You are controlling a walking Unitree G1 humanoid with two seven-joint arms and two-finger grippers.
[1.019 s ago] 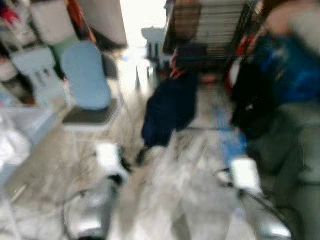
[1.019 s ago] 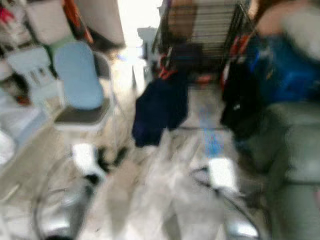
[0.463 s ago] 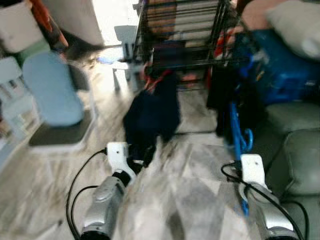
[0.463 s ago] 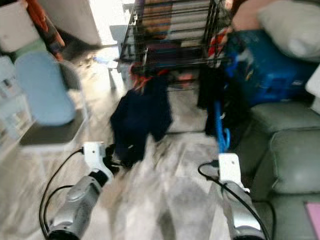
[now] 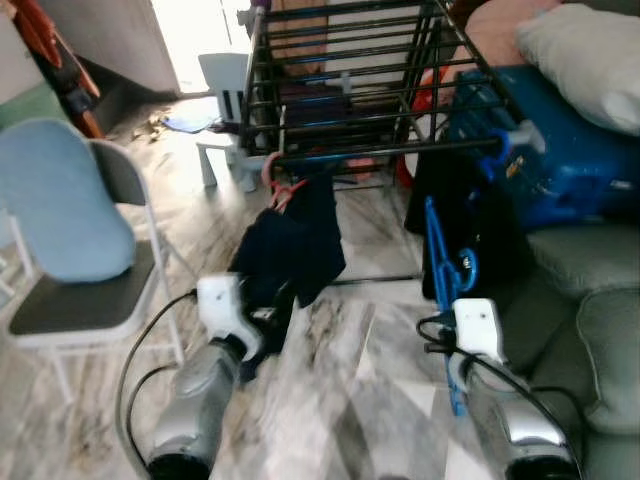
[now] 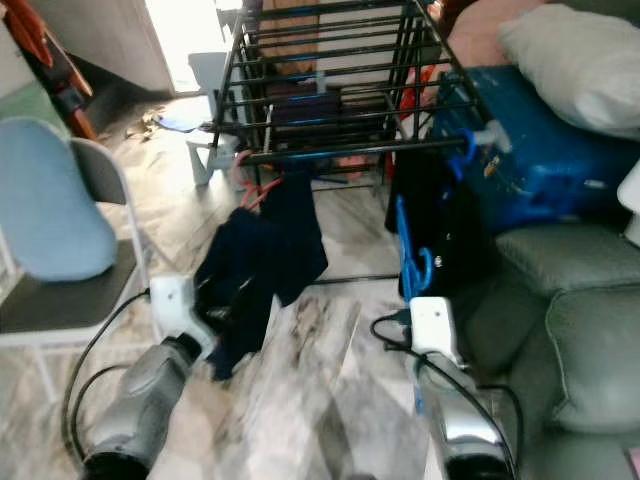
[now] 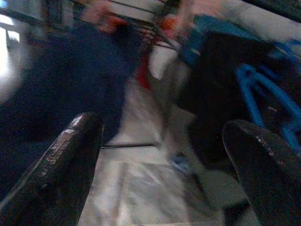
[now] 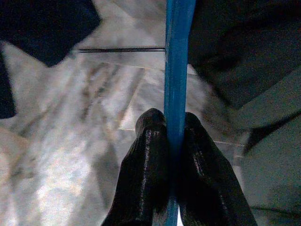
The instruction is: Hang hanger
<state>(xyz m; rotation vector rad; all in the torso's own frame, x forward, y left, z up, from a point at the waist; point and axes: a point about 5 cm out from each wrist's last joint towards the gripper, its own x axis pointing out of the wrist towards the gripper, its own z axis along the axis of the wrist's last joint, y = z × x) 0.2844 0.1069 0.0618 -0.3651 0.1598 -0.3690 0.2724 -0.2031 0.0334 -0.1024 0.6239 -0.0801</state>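
1. Hanger [image 8: 176, 70] is showing bright blue.
2. Rack [image 5: 350, 100] is looking black.
3. Garment [image 5: 290, 250] is hanging navy.
4. Chair [image 5: 60, 215] is showing pale blue.
5. Floor [image 5: 340, 400] is showing grey marbling.

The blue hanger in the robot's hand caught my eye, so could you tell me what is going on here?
The right gripper is shut on a blue hanger, carrying it upright toward a black drying rack. A dark navy garment and a black one already hang from the rack's front bar. The left gripper is open and holds nothing. The hanger is not yet on the rack.
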